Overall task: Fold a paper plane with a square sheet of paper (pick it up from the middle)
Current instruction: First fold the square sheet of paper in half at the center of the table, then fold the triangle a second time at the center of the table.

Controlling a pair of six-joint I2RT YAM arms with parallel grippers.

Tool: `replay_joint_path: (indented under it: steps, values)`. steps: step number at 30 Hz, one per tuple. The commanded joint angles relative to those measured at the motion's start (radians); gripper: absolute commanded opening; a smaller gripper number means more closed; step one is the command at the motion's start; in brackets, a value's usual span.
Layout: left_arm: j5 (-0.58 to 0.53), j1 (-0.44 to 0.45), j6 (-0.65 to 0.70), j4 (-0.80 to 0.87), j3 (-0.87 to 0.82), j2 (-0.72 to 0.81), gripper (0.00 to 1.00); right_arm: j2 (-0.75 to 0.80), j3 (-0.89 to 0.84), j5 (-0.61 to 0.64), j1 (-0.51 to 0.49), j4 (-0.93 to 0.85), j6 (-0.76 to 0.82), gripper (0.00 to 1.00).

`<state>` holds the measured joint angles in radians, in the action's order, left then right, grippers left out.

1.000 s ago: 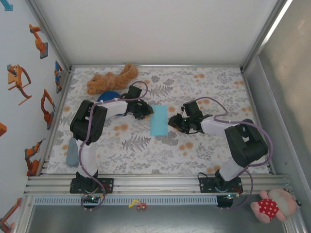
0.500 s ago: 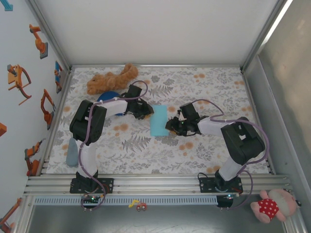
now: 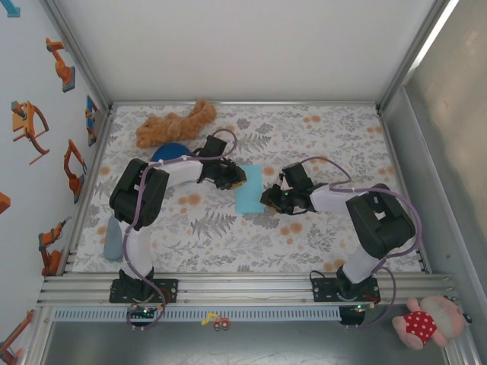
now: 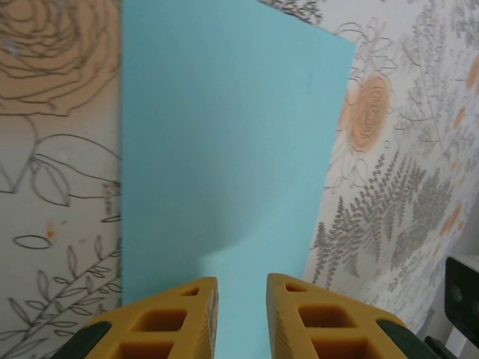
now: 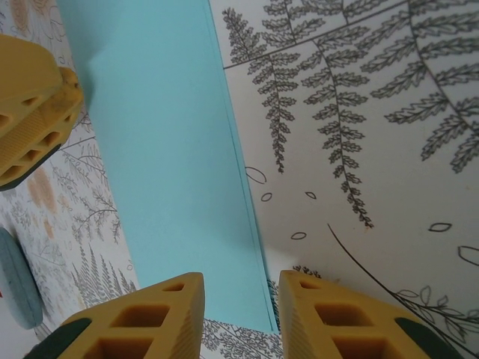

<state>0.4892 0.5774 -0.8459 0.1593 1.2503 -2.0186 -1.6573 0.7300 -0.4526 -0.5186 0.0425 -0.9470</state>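
The right gripper (image 5: 239,290), the nearer of the two, points down at the table (image 3: 327,137). Its yellow ribbed fingers (image 5: 142,321) stand a narrow gap apart with nothing pinched between them. They straddle the right long edge of the thin, light cyan-blue sheet of paper (image 3: 249,196). The sheet lies flat near the middle of the table, well apart from every edge, as a tall rectangle. Two layers show along that right edge, so I judge it already folded in half.

Farther back, the left gripper (image 4: 242,290) hovers over the sheet's left side, its fingers also slightly parted and closed on nothing. Beyond it, toward the far left corner, sit a dark blue dome-shaped object (image 3: 169,150) and a tan plush toy (image 3: 173,124).

The paper looks very light, limp and quick to crease. It will probably skid on the flowered cloth rather than lift. The doubled right edge, around mid-length, seems the best place to pinch, while the other fingers pin the sheet down. A hard squeeze would likely leave a stray crease.
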Motion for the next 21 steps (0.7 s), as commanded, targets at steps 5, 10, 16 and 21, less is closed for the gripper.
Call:
replay_joint_path:
  steps: [5,10,16,21]
  values:
    - [-0.067,-0.002,-0.043,0.097,0.002,-0.054,0.25,0.001,-0.023,-0.014,-0.005,0.019,0.003,0.31]
    - [-0.092,-0.004,-0.041,0.182,0.035,-0.089,0.25,-0.001,-0.018,-0.038,-0.014,0.021,0.020,0.31]
    - [-0.084,-0.007,-0.045,0.202,0.041,-0.103,0.25,-0.017,0.001,-0.038,-0.029,-0.001,0.038,0.31]
    - [-0.057,-0.019,-0.050,0.195,0.041,-0.107,0.25,-0.019,0.015,0.006,-0.037,-0.063,0.061,0.31]
